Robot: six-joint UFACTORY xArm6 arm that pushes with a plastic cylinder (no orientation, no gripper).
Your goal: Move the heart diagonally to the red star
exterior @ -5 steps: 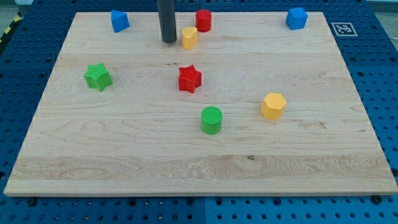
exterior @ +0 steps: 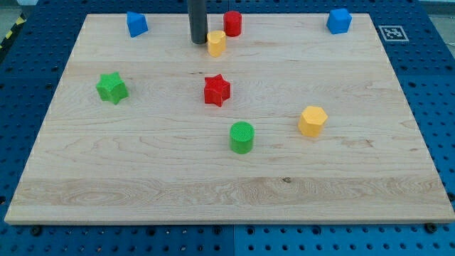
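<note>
The yellow heart (exterior: 217, 43) lies near the view's top, a little left of centre. The red star (exterior: 217, 90) lies below it, near the board's middle. My tip (exterior: 197, 42) stands just left of the yellow heart, very close to it or touching its left side. The rod rises straight out of the view's top.
A red cylinder (exterior: 232, 23) sits just up-right of the heart. A blue block (exterior: 136, 23) lies top left, a blue cube (exterior: 339, 20) top right. A green star (exterior: 111, 87) lies left, a green cylinder (exterior: 242, 136) below the red star, a yellow hexagon (exterior: 312, 121) to the right.
My tip has moved a little to the right and up, closing on the yellow heart's left side. The blocks have not visibly moved.
</note>
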